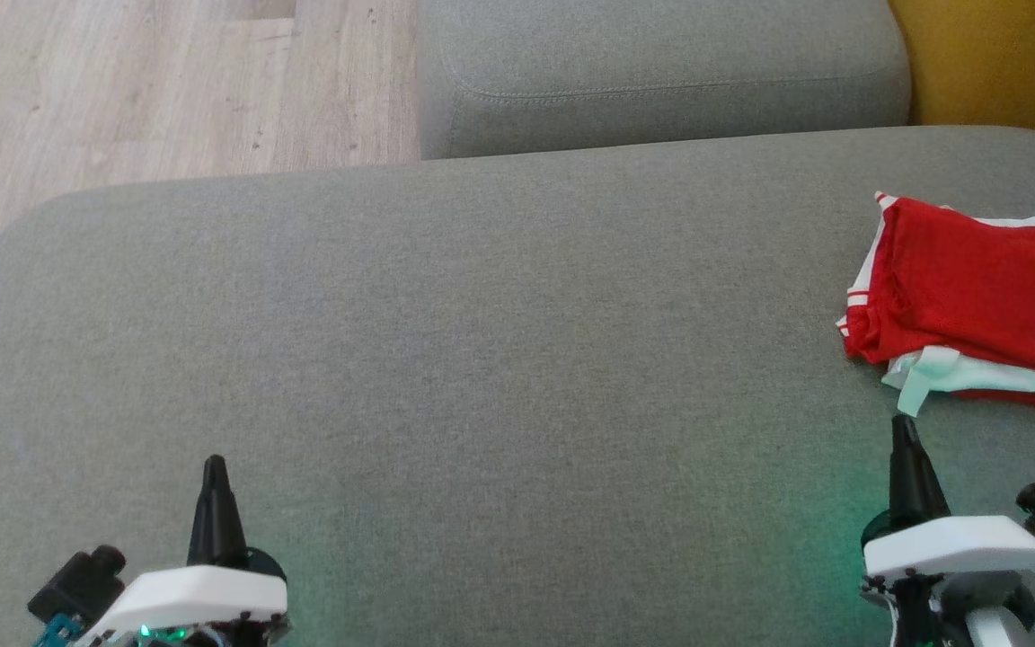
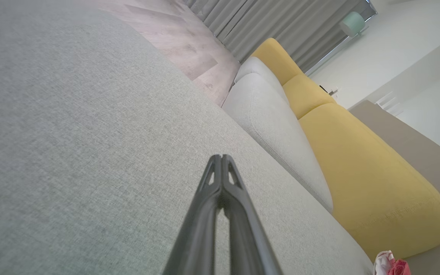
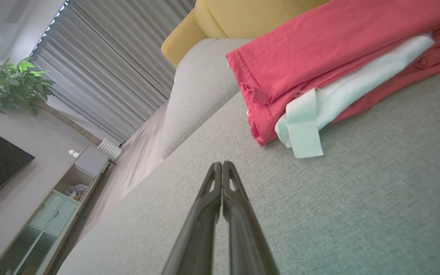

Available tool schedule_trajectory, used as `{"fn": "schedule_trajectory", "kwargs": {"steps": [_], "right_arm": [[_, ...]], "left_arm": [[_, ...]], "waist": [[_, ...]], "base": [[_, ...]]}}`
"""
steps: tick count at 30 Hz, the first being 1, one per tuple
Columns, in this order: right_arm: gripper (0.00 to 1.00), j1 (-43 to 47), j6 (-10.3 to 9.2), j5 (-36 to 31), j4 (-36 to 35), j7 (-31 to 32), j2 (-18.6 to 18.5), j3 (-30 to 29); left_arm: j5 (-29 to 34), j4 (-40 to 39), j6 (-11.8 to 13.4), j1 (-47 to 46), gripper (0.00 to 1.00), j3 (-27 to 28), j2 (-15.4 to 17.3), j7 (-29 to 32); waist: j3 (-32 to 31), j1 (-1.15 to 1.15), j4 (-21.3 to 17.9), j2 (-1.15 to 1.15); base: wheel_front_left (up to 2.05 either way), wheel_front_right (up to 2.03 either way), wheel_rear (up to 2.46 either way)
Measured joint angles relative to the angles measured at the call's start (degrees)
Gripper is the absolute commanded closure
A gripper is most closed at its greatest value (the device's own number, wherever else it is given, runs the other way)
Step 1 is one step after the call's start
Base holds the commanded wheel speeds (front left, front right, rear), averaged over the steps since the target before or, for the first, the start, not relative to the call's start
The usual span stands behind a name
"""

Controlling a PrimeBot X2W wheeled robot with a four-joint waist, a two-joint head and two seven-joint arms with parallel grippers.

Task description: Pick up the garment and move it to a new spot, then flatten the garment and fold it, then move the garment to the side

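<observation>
The garment (image 1: 976, 296) is red with white trim and lies folded at the right edge of the grey sofa cushion (image 1: 482, 359). Its stacked layers and a white tab show close up in the right wrist view (image 3: 319, 65). A corner of the garment (image 2: 392, 266) shows at the bottom right of the left wrist view. My right gripper (image 1: 902, 427) is shut and empty, its tip just short of the garment's near edge. In its own view the right gripper (image 3: 222, 165) has its fingers pressed together. My left gripper (image 1: 214, 465) is shut and empty over bare cushion at the lower left, fingers (image 2: 220, 158) together.
A second grey cushion (image 1: 661, 72) lies beyond the seat, with a yellow cushion (image 1: 1003, 63) at the top right. Wooden floor (image 1: 122, 90) runs past the seat's left edge. Curtains (image 3: 101, 68), a potted plant (image 3: 17, 84) and a low cabinet (image 3: 52, 206) stand farther off.
</observation>
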Motion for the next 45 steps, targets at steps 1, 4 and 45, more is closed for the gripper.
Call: {"fn": "schedule_trajectory", "kwargs": {"steps": [1, 4, 45], "right_arm": [[1.0, 0.0, 0.0, 0.6, 0.0, 0.3, 0.0, -0.1], [1.0, 0.0, 0.0, 2.6, -0.1, 0.9, 0.0, -0.3], [1.0, -1.2, 0.0, 29.3, -2.2, 7.0, 0.0, -3.4]], "left_arm": [[-0.5, 0.0, 0.0, 0.0, 1.0, 0.1, 0.0, 0.0], [-2.3, -0.1, -0.2, 0.0, 1.0, 0.4, 0.0, 0.5], [-24.9, -0.9, -0.9, -1.8, 1.0, 4.7, 0.0, 7.1]], "waist": [[0.0, 0.0, 0.0, 0.0], [0.0, 0.0, 0.0, 0.0], [0.1, 0.0, -0.5, 0.0]], "base": [[0.0, 0.0, 0.0], [0.0, 0.0, 0.0], [0.0, 0.0, 0.0]]}}
